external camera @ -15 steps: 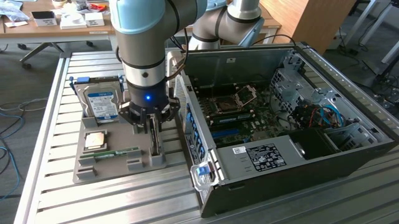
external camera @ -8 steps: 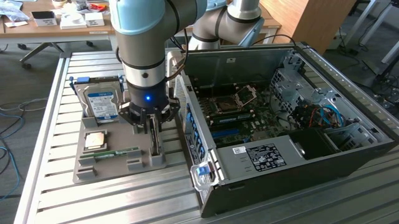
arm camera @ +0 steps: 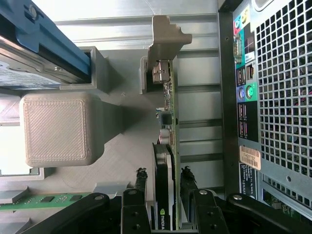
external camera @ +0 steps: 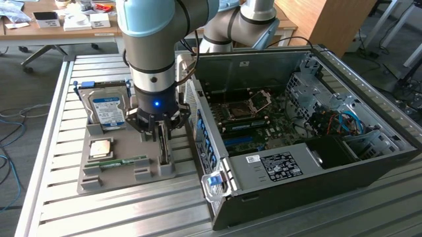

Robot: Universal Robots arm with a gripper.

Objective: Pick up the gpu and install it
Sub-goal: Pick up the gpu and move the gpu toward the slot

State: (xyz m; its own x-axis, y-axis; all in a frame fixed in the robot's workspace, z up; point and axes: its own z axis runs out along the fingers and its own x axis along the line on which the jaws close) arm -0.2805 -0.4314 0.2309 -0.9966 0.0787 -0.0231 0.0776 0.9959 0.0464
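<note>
One gpu (external camera: 163, 150) noted: a thin, flat rectangular card standing on its long edge in a slot of the grey printed plastic holder (external camera: 92, 180). It has not been lifted out.

Appearance of the card, wrist view (arm camera: 166, 117):
- one face is black, with a small green-and-white logo near the gripper end
- the other side shows a narrow green board edge
- small chips and connectors run along the upper edge
- silvery metal end bracket (arm camera: 168, 34) with a bent tab at the far end, resting against a grey upright of the holder (arm camera: 122, 161)

Gripper (external camera: 161, 133): black, pointing straight down on the grey-and-blue arm. It is lowered over the card and straddles it near the end opposite the bracket (arm camera: 164, 183). It is not clamped on the card but standing slack around it.

Layout, by clock face in the exterior view, taken from the gpu:
- 11 o'clock: silver hard drive with blue-and-white label (external camera: 108, 112), upright in the same holder, near
- 9 o'clock: square silver processor chip (external camera: 100, 148), lying flat
- 8 o'clock: narrow green RAM stick (external camera: 125, 162), standing on its long edge
- 3 o'clock: black tower computer case (external camera: 329, 49) on its side, lid off, motherboard exposed, just beside the holder

Holder and case both sit on the slatted aluminium desk (external camera: 132, 212). In the wrist view the case's perforated back panel with its ports (arm camera: 287, 97) runs alongside the card, with bare desk slats (arm camera: 200, 107) between them.
</note>
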